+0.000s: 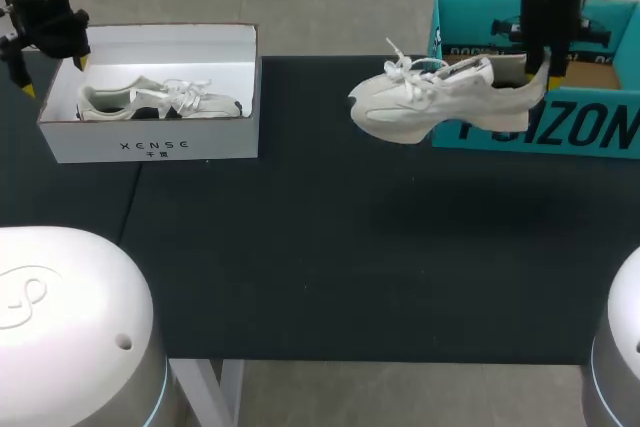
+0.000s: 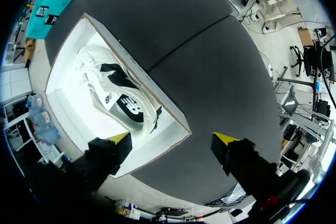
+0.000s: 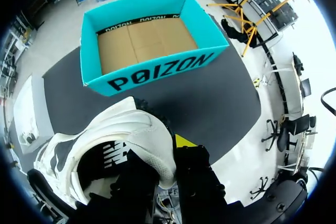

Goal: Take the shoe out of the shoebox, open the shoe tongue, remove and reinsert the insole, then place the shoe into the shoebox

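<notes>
Step in hand: extraction of the shoe from its box, judged near complete. The right gripper [image 1: 545, 65] pinches the white sneaker [image 1: 430, 102] at the heel collar. The right wrist view shows one finger inside the opening and one on the outer heel. The sneaker hangs clear of the black table [image 1: 330, 277], toe pointing toward the table's middle, laces loose, heel just in front of the teal shoebox [image 1: 600, 132]. That box shows only a bare cardboard floor.

The left gripper [image 2: 174, 141] hovers with its fingers spread wide and holds nothing. It is over the end of the white shoebox [image 1: 150, 147] farthest from the teal one. A second sneaker [image 1: 160, 99] sits upright within.

Recommendations, by judgement:
- Set the sneaker down on open table between the two boxes, well apart from either wall, so the left arm can reach the tongue.
- The hold is at one end only, so the toe may sag or swing. Travel slowly and keep the sole level.
- Land the sole flat before the fingers let go.
- Keep the loose laces away from the teal rim
</notes>
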Controlling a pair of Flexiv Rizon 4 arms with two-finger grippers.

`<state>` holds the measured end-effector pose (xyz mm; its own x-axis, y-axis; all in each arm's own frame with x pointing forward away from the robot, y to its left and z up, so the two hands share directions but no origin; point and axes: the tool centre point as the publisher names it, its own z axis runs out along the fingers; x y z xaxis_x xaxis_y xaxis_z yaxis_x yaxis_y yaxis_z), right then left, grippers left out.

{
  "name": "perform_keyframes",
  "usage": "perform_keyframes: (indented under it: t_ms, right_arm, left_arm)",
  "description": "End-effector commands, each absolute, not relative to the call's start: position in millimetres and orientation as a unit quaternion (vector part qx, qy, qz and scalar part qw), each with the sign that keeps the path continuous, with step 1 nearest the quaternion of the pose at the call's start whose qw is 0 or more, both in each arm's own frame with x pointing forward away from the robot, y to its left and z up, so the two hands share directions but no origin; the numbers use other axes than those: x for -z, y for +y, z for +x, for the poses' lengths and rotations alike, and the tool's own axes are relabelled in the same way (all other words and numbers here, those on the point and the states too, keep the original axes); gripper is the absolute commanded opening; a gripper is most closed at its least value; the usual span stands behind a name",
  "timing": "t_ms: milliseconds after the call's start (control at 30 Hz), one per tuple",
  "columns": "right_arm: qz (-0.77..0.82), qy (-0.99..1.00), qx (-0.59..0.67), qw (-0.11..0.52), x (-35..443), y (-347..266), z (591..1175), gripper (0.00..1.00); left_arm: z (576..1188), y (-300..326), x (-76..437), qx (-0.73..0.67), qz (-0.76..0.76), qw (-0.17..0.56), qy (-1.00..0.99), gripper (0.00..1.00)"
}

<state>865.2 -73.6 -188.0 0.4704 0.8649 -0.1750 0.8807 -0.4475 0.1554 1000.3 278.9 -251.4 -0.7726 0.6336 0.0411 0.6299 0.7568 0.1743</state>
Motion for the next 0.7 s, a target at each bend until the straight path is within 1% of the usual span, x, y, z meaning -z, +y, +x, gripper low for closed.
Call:
perform_keyframes:
  t_ms: [33, 367, 500, 700]
  right_arm:
    - [0.849, 0.505, 0.027, 0.153, 199, -54, 842, 0.0]
    - [0.829, 0.536, 0.021, 0.157, 235, -4, 808, 0.0]
    - [0.827, 0.537, 0.041, 0.158, 260, 10, 799, 0.0]
    - [0.831, 0.534, 0.067, 0.143, 300, 40, 785, 0.0]
  left_arm:
    - [1000, 280, 252, -0.089, 0.338, 0.011, 0.937, 1.0]
    - [1000, 280, 252, -0.089, 0.338, 0.011, 0.937, 1.0]
    - [1000, 280, 252, -0.089, 0.338, 0.011, 0.937, 1.0]
    - [1000, 280, 252, -0.089, 0.338, 0.011, 0.937, 1.0]
